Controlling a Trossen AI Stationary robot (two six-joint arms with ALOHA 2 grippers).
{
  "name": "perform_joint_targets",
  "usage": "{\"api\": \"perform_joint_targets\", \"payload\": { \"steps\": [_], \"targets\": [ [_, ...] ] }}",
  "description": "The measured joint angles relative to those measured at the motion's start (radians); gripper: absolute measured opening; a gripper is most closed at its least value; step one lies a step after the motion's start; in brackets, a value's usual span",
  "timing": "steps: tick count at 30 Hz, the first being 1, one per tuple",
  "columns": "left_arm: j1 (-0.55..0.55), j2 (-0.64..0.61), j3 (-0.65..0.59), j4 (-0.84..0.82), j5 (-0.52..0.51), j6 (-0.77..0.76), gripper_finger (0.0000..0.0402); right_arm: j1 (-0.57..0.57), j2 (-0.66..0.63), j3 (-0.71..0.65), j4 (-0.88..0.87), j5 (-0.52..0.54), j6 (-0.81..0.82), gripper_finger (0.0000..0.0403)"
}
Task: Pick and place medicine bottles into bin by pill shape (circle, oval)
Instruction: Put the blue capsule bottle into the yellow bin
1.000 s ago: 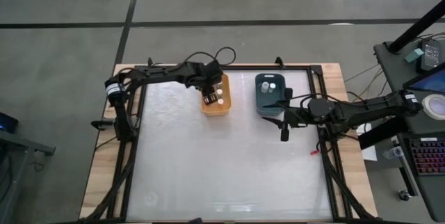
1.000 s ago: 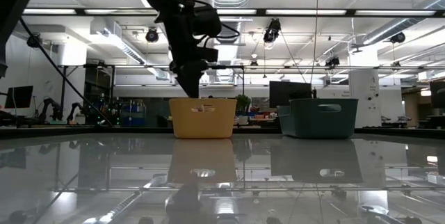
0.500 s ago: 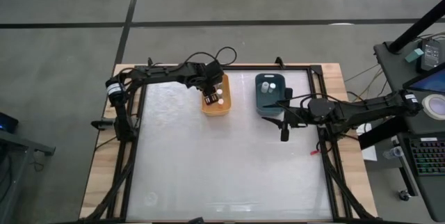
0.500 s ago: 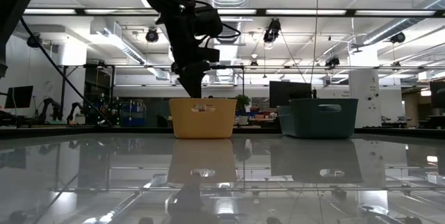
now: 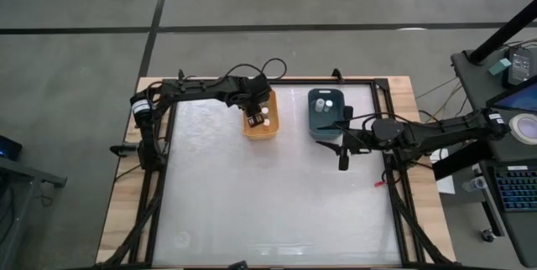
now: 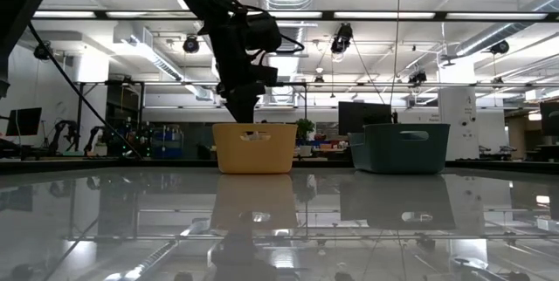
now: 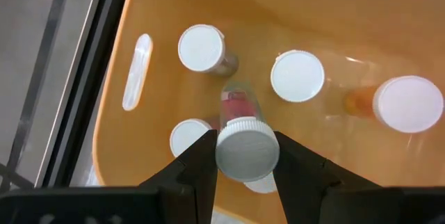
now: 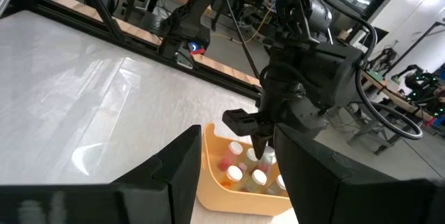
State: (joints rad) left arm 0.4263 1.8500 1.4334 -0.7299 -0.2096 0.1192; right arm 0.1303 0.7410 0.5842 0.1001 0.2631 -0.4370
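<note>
Directly under my left gripper (image 7: 245, 156) sits the orange bin (image 7: 142, 15), so the medicine bottle (image 7: 247, 147) clamped between my fingers can drop in among several white-capped bottles (image 7: 297, 76). My right gripper (image 5: 343, 151), jaws apart and empty, waits beside the teal bin (image 5: 315, 127), which holds two bottles.

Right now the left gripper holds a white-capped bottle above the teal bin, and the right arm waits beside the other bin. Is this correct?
Not quite. The left gripper holds the white-capped bottle above the yellow bin, not the teal one; the left wrist view shows this. The right gripper waits beside the teal bin.
</note>
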Motion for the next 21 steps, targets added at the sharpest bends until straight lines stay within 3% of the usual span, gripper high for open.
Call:
{"api": "perform_joint_targets", "payload": {
  "steps": [21],
  "targets": [
    [0.0,0.0,0.0,0.014,0.0,-0.008,0.0106,0.0,0.0,-0.001,0.0,0.0,0.0,0.0173]
  ]
}}
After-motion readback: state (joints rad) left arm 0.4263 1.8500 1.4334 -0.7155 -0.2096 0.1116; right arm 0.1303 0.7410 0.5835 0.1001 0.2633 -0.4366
